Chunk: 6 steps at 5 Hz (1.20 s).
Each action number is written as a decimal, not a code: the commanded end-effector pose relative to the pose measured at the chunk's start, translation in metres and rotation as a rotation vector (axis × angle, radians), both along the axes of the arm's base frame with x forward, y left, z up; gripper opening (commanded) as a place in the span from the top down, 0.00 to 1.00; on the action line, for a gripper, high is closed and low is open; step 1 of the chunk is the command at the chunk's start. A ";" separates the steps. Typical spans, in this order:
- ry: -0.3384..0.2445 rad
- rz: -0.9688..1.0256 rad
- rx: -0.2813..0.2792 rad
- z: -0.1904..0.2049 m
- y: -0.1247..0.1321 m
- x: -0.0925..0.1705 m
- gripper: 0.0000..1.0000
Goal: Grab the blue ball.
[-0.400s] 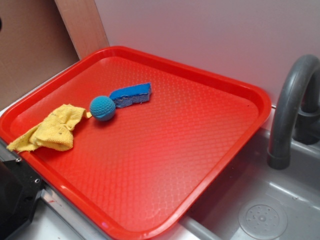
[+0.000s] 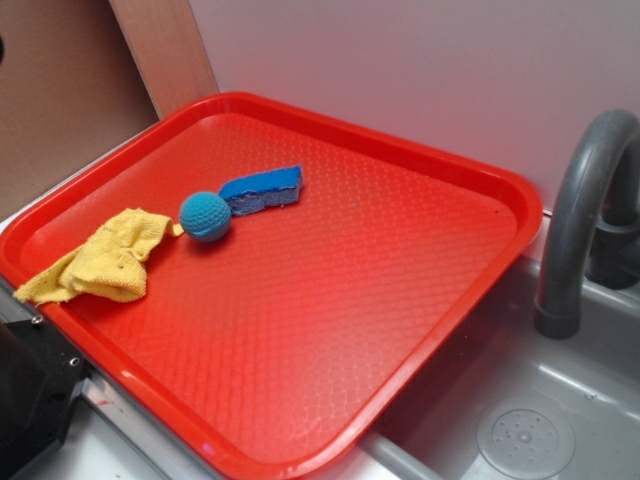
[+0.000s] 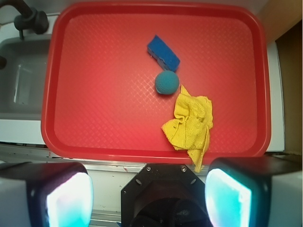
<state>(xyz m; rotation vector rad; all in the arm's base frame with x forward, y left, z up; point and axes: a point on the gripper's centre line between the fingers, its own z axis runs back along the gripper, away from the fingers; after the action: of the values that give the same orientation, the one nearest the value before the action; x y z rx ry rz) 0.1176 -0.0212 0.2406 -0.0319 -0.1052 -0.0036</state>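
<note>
Around my workspace: tray, sponge, cloth, sink

I see a red tray [image 2: 420, 300] carrying a flat blue sponge [image 2: 262, 188] and a crumpled yellow cloth [image 2: 105, 262] draped over its rim. Beside the tray lies a grey sink [image 2: 560, 410] with a curved grey faucet [image 2: 578, 215].

The gripper [image 3: 147, 189] has two broad fingers [image 3: 228, 198] with dark, boxy outer shells and rounded corners; their inner pads glow pale cyan-white in the wrist view. Between them sits a black angular housing [image 3: 163, 196] with a faceted outline and small silver screws along its top edge. In the exterior view, a black body part [image 2: 30, 395] with tiny screws shows at the lower left corner.
</note>
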 end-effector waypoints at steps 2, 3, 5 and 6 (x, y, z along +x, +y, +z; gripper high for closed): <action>-0.137 0.124 -0.029 -0.025 0.016 0.054 0.00; -0.127 0.088 -0.021 -0.061 0.015 0.052 0.00; -0.044 0.110 -0.066 -0.132 0.014 0.110 0.00; -0.011 0.060 -0.030 -0.159 0.013 0.128 0.00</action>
<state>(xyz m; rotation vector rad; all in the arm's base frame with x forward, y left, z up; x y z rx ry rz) 0.2372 -0.0044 0.0689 -0.0433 -0.0639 0.0716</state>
